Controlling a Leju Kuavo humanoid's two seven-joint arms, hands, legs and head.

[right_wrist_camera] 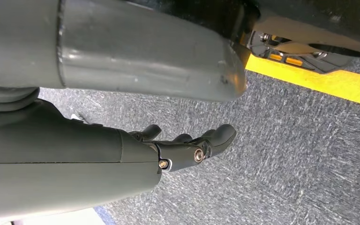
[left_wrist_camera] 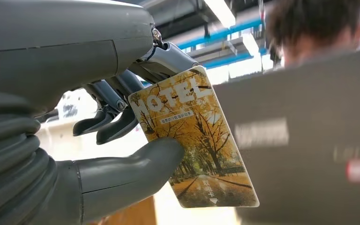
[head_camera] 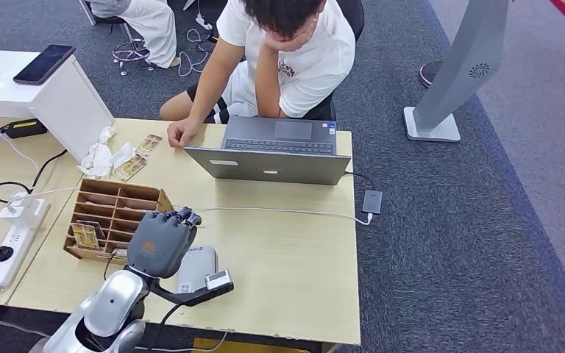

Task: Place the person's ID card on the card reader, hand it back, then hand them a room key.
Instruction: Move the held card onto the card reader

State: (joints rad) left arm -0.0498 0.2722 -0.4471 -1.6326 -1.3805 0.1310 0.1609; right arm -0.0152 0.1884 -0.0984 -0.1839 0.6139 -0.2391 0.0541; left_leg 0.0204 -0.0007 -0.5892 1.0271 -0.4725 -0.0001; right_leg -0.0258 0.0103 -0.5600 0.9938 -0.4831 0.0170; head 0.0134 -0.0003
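From the head view, the left hand [head_camera: 162, 241] hovers over the table [head_camera: 294, 272] beside the card reader [head_camera: 197, 266]. At the left wrist, it pinches the room key [left_wrist_camera: 194, 140]; offer it level toward the person [head_camera: 287, 59] (grip looks shallow). The right hand [right_wrist_camera: 187, 145] hangs empty, fingers apart.

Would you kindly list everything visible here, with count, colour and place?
Yellow hotel key card: one, pinched in the left hand.
Wooden card organiser: one, brown, table's left part.
Grey card reader: one, beside the left hand.
Grey laptop: one, open before the person.
White power strip: one, table's left edge.
Loose yellow cards: a few, near the person's hand.
Black phone: one, on the white stand.
Person: one, white shirt, seated.
Left hand: grey, above the table.
Right hand: dark grey, over carpet.
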